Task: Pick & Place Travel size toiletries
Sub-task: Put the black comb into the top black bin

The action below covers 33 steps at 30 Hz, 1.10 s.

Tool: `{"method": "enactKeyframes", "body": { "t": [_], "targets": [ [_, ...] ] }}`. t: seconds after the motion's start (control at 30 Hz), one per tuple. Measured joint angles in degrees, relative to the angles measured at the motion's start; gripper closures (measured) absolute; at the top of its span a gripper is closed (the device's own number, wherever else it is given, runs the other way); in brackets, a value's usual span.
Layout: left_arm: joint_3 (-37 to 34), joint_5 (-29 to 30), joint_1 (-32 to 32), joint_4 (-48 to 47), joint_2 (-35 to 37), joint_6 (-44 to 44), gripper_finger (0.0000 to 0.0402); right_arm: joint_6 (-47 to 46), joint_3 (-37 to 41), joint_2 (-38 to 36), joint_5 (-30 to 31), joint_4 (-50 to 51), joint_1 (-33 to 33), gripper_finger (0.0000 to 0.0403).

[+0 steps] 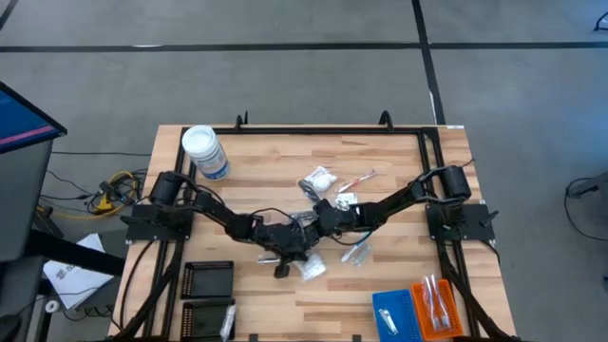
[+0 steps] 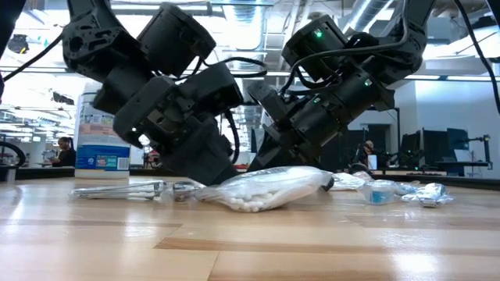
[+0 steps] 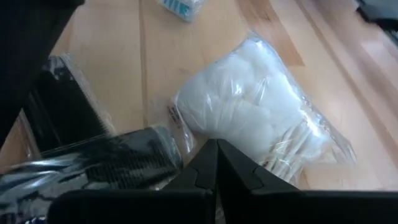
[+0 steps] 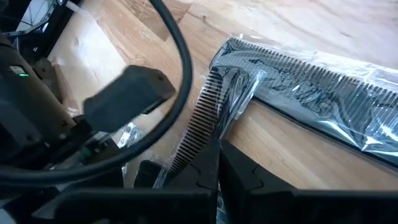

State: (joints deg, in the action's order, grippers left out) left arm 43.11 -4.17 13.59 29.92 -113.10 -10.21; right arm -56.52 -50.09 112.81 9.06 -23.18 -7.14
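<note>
From above, both arms stretch low toward the middle of the table (image 1: 256, 157) and meet there. The left gripper (image 1: 285, 258) sits close to a clear bag of cotton swabs (image 1: 312, 269); the right gripper (image 1: 328, 215) lies just right of it, among scattered toiletries. A white-lidded jar (image 1: 205, 152) stands at the far left, black trays (image 1: 207, 280) near left, and blue and orange trays (image 1: 418, 309) near right.

At table height, both wrists tilt steeply down behind the swab bag (image 2: 269, 189), which lies flat on the wood.

The left wrist view shows that arm's fingers (image 3: 233, 168) pressed together on nothing, their tips at the edge of the swab bag (image 3: 249, 118), beside a wrapped black comb (image 3: 106, 155).

The right wrist view shows its fingers (image 4: 239, 168) closed, apparently pinching the clear wrap of a black comb (image 4: 205, 124), with a second wrapped comb (image 4: 317, 87) just beyond.

Risks, as I judge them: the hold is on thin slippery film, so the comb may slide out when lifted. The arms are crowded, and the left arm's cable crosses near the right gripper, so a lift could snag it or knock the other arm.
</note>
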Motion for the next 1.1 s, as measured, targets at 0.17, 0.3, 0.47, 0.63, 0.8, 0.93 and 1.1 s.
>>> {"method": "enactKeyframes", "body": {
  "t": [0.17, 0.3, 0.47, 0.63, 0.8, 0.93, 1.1],
  "targets": [
    [-5.12, 6.39, 2.09, 0.48, 7.43, 2.02, 0.0398, 0.80, 0.17, -0.70, -0.19, 0.58, -0.08, 0.0403],
    [-11.76, 12.23, 2.59, 4.84, 15.38, 1.43, 0.0398, 3.54, 0.22, -3.84, 0.22, 1.07, -0.37, 0.0403],
    [-20.47, 16.53, 2.57, 12.56, 23.93, -0.26, 0.0378, 5.95, 0.19, -8.65, 3.15, 3.32, -1.18, 0.0403],
    [-26.55, 18.80, 2.55, 17.75, 31.00, -1.27, 0.0333, 7.96, 0.12, -13.26, 6.76, 7.19, -2.37, 0.0403],
    [-29.46, 20.32, 2.46, 20.02, 34.36, -1.98, 0.0289, 9.36, 0.08, -16.69, 10.25, 9.92, -3.64, 0.0403],
    [-29.52, 20.97, 2.41, 21.05, 34.03, -1.99, 0.0270, 8.04, 0.10, -17.00, 10.58, 12.98, -3.47, 0.0403],
    [-29.50, 21.84, 2.32, 21.58, 33.71, -3.32, 0.0267, 5.74, -0.13, -14.80, 4.67, 16.14, -2.80, 0.0387]
  ]
}}
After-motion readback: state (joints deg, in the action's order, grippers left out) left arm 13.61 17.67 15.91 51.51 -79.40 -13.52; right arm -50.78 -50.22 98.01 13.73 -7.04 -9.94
